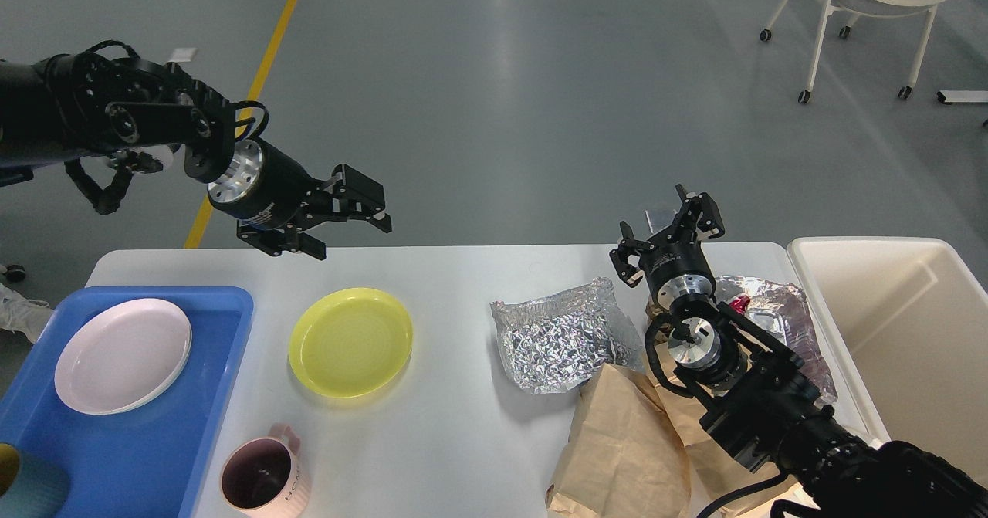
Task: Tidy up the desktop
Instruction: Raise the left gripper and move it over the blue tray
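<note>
The white desktop (463, 433) carries a yellow plate (351, 341), a pink mug (262, 481), a crumpled foil sheet (559, 338), a second foil piece (776, 313) and brown paper bags (625, 441). My left gripper (351, 227) hangs open above the desktop's far edge, just behind the yellow plate, holding nothing. Over the far right part of the desktop, above the foil pieces, my right gripper (668, 228) stands open and empty.
A blue tray (154, 441) at the left holds a pale pink plate (123, 353) and a teal cup (27, 491). A cream-white bin (903, 333) stands at the right edge. A white chair (880, 8) is far back on the grey floor.
</note>
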Controlling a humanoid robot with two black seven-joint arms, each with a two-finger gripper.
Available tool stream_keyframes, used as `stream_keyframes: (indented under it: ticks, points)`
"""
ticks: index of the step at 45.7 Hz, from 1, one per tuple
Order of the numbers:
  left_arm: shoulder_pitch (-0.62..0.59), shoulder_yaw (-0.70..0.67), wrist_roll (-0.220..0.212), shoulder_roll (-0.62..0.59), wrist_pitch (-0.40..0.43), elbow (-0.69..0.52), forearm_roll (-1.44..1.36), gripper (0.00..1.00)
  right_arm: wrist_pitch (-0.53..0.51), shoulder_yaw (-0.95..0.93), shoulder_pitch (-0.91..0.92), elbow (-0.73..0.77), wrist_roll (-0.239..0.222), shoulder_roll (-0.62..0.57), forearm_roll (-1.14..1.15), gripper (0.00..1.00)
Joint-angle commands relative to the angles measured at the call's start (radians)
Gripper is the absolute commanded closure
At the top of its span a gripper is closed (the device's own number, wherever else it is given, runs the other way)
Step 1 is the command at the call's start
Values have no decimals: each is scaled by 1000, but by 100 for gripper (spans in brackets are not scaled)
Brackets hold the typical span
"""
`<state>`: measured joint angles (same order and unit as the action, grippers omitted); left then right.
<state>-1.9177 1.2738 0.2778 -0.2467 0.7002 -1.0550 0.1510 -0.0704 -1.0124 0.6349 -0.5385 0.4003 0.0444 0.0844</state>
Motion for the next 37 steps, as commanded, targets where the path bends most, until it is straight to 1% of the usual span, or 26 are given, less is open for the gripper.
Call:
stream_keyframes:
  ticks: [1, 3, 5, 9, 15, 19, 26, 31, 33, 37]
  points:
    - [-26, -17, 1, 89, -7, -5, -2, 0, 0, 0, 0, 0, 0, 0, 0, 0]
    - [-29, -14, 0, 101, -4, -5, -2, 0, 0, 0, 0, 0, 0, 0, 0, 0]
    - [-30, -13, 9, 104, -1, -5, 1, 0, 0, 0, 0, 0, 0, 0, 0, 0]
    - [-44, -1, 0, 99, 2, -6, -1, 0, 0, 0, 0, 0, 0, 0, 0, 0]
    - [-101, 56, 11, 95, 15, -14, 1, 0, 0, 0, 0, 0, 0, 0, 0, 0]
    - [-135, 73, -2, 95, 70, -39, -2, 0, 1, 0, 0, 0, 0, 0, 0, 0]
    - [-185, 114, 1, 87, 96, -51, -2, 0, 0, 0, 0, 0, 0, 0, 0, 0]
    - [-228, 141, 1, 63, 134, -53, -4, 0, 0, 0, 0, 0, 0, 0, 0, 0]
    - [-237, 150, 0, 61, 165, -54, -5, 0, 0, 0, 0, 0, 0, 0, 0, 0]
    - [-257, 182, 0, 60, 255, -54, -7, 0, 0, 0, 0, 0, 0, 0, 0, 0]
